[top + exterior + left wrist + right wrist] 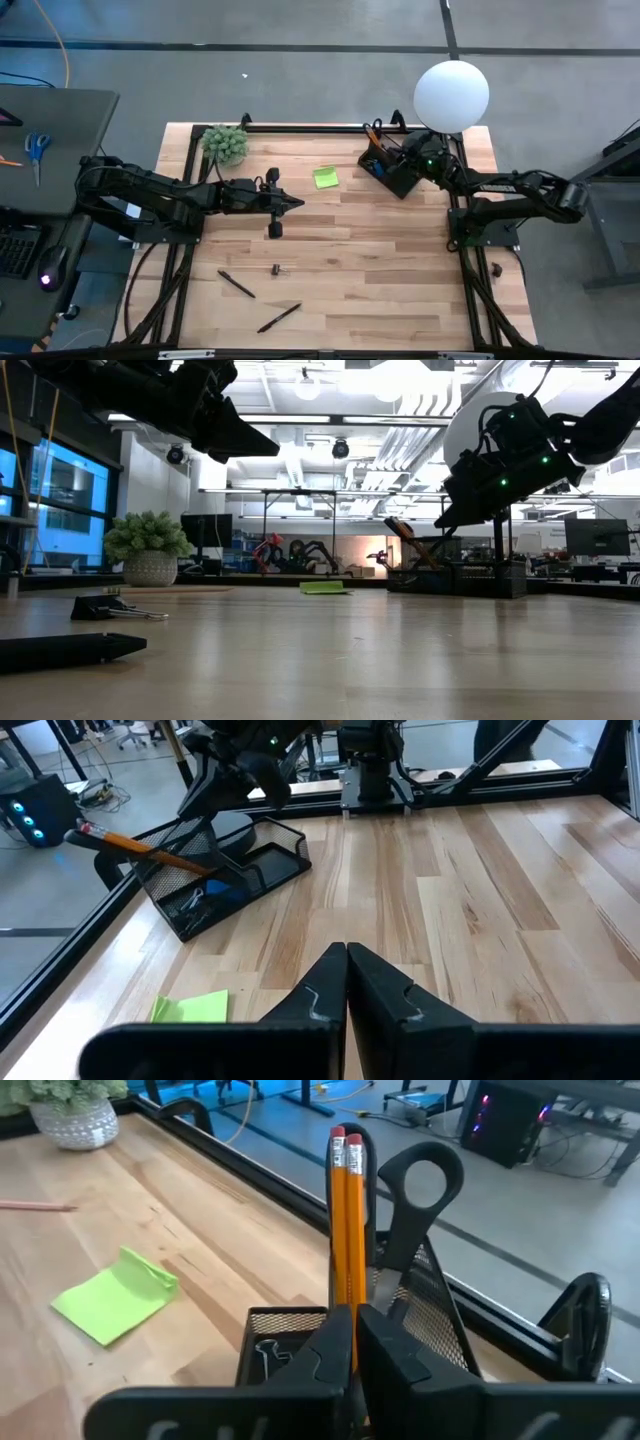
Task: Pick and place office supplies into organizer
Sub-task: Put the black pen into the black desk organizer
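The black mesh organizer (392, 172) stands at the far right of the table. Two orange pencils (346, 1220), black-handled scissors (425, 1175) and a small blue piece (225, 890) are in it. My right gripper (355, 1325) is shut just above the organizer, right in front of the pencils. My left gripper (297, 203) hangs shut over the table's middle, holding nothing. A lime-green sticky-note pad (325, 177) lies flat between the two grippers. Two black pens (237, 284) (279, 317) and a dark clip (275, 269) lie toward the near edge. My right gripper's shut fingertips (335, 1342) stand in front of the lower part of the two pencils (347, 1295), which lean in the organizer. The fingers themselves hide that spot, so I cannot tell whether they touch the pencils.
A potted green plant (225, 143) stands at the far left corner. The white globe lamp (452, 95) stands behind the organizer. A black frame rail (520, 1330) runs along the table's far edge. Blue-handled scissors (37, 150) lie on the side desk, off the table to the left.
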